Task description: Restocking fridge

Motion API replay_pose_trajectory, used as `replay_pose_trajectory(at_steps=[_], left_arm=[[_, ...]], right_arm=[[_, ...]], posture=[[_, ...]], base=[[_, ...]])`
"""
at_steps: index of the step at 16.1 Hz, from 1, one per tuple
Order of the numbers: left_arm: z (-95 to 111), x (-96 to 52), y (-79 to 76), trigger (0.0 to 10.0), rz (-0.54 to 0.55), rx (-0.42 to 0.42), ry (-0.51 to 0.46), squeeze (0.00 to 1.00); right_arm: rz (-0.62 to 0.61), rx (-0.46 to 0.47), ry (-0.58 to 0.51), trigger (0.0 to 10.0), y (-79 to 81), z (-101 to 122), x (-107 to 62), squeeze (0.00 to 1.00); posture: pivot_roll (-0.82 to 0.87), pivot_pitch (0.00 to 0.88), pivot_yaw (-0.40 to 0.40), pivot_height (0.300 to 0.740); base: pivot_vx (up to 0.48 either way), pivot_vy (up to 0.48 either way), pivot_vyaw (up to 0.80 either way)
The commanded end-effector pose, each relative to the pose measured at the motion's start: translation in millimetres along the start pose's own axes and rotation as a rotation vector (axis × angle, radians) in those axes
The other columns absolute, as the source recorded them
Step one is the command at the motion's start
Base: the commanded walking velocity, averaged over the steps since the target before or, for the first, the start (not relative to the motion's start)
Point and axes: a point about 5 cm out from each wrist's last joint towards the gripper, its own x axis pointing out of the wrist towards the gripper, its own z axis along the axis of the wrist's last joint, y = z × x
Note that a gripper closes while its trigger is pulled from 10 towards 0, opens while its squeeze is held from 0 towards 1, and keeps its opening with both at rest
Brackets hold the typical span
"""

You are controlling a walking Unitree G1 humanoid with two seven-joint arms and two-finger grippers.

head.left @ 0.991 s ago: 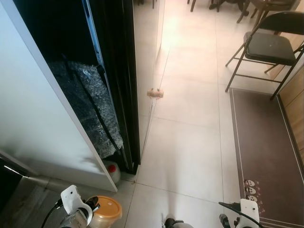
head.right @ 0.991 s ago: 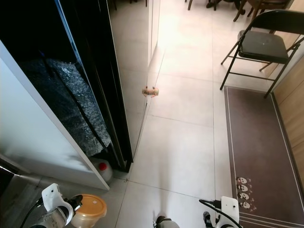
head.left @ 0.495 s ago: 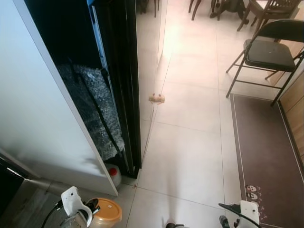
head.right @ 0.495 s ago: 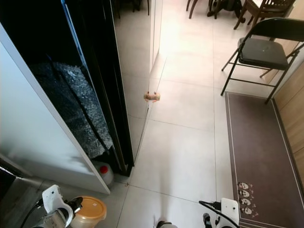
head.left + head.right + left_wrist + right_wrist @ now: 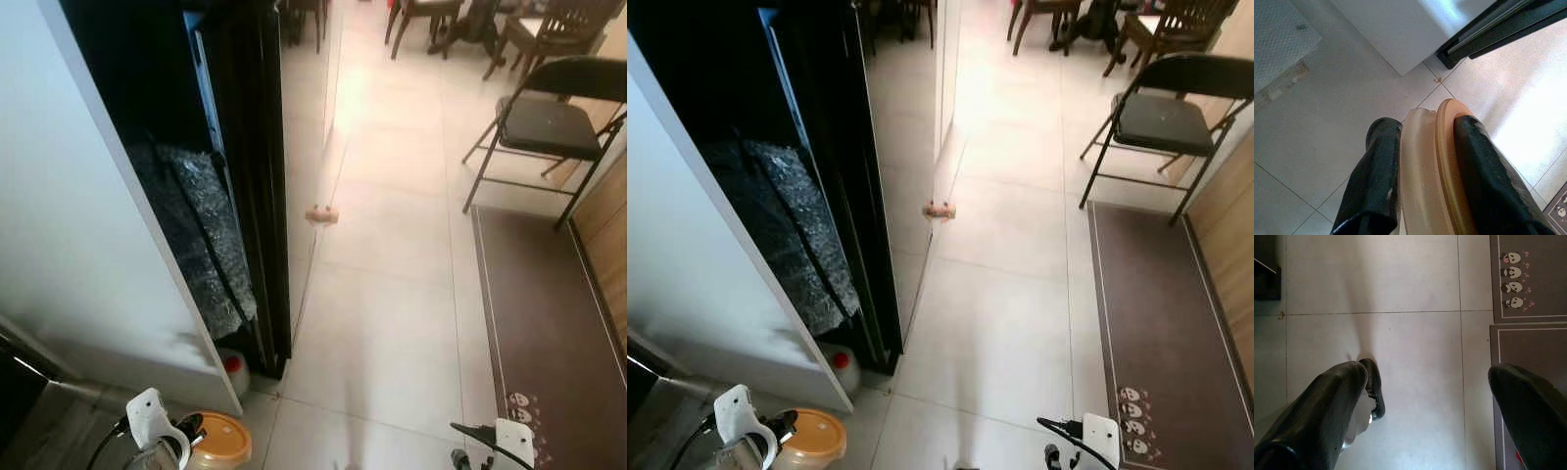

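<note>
The robot's mid-carry here, so the job right now is really just keeping the load steady while it lines itself up with the fridge (image 5: 108,255). The left end effector (image 5: 1422,147) has its two black fingers clamped on a tub with an orange lid (image 5: 217,441), one finger on each side, held at the robot's left well above the floor. Best bet is probably to keep that squeeze even, since the tub sits sideways between the fingers in the wrist view and could likely slip if the arm swings.

Moving right: the white fridge side fills the left of the head views, with the dark open gap (image 5: 157,88) beside it and some crinkly silver wrap (image 5: 196,225) hanging inside. A small white jug with a red cap (image 5: 233,367) sits on the floor right at the foot of the black edge, close to the path, so that's one to step around. Further out there's a little tan object (image 5: 321,213) on the tiles, well clear.

Then the folding chair (image 5: 549,108) and the dark mat (image 5: 549,313) on the right. The right end effector (image 5: 1440,401) hangs over the tiles, fingers spread wide, holding nothing.
</note>
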Motion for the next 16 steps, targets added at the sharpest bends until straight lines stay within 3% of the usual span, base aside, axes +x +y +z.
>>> replay_pose_trajectory(at_steps=[1,16], left_arm=[[-8.2,-1.1,3.7,10.0,0.012,0.016,0.033,0.0],[-2.9,-0.2,2.0,10.0,0.015,0.003,0.025,0.0]], right_arm=[[-0.011,0.014,0.015,10.0,-1.9,-6.9,-1.1,0.0],[-0.011,0.021,-0.006,10.0,-0.6,-2.4,-0.4,0.0]], posture=[[-0.19,0.008,0.011,0.74],[-0.18,0.005,0.013,0.74]], base=[[0.0,0.0,0.0],[0.0,0.0,0.0]])
